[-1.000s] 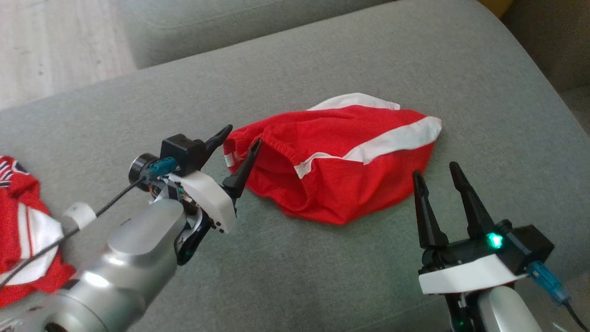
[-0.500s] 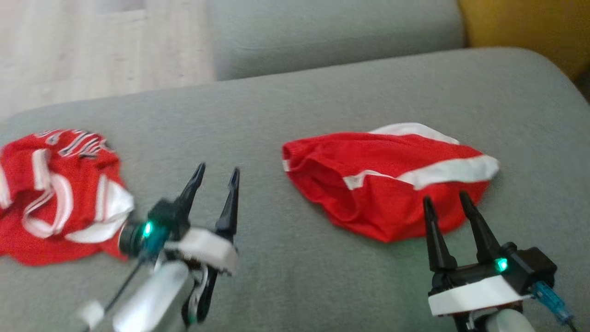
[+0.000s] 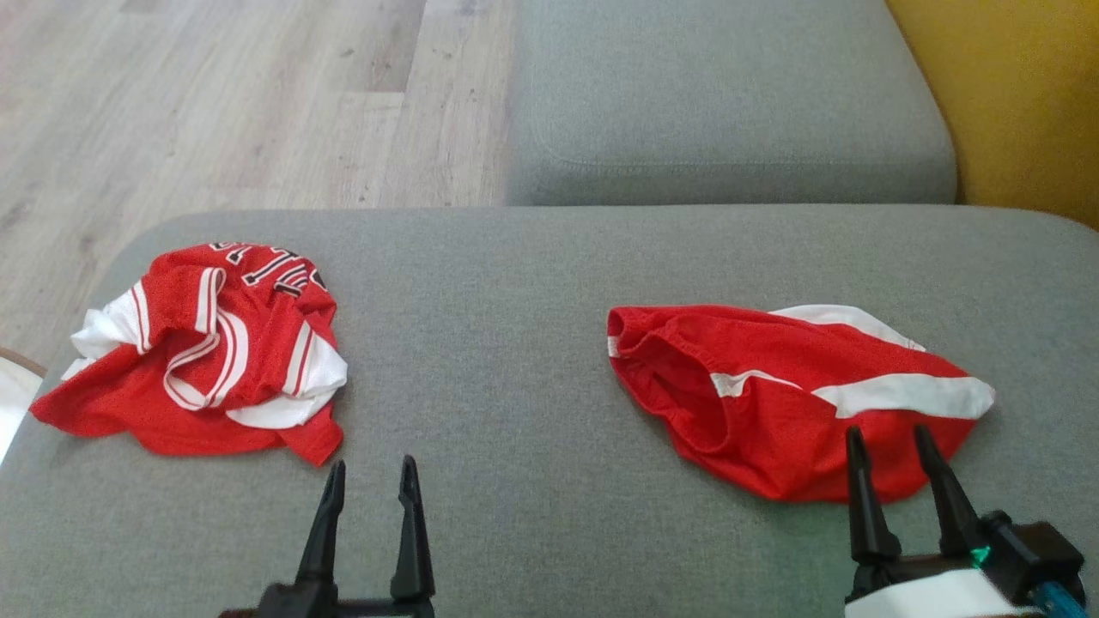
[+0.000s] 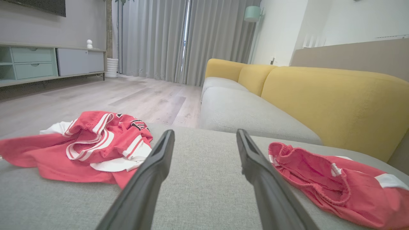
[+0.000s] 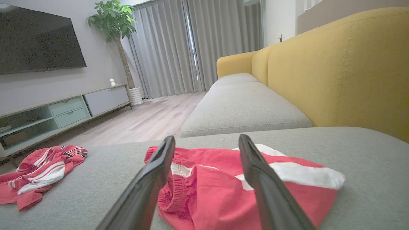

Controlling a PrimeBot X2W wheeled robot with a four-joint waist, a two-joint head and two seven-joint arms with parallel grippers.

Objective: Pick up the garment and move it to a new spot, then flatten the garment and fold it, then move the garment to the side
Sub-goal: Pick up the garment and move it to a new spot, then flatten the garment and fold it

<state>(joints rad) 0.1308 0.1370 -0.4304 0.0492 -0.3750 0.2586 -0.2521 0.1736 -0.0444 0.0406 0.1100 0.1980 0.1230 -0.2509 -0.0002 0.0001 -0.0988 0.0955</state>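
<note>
Red shorts (image 3: 773,403) bunched at right on a grey sofa seat (image 3: 515,360), crumpled red jersey (image 3: 206,352) well apart at left, left gripper (image 3: 372,463) and right gripper (image 3: 888,431) both spread wide and empty, the right at the shorts' near edge.

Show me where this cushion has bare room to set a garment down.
Free: the middle of the cushion, between the jersey and the red shorts, ahead of the left gripper; also the strip behind both. Crowded: the left and right ends.
</note>
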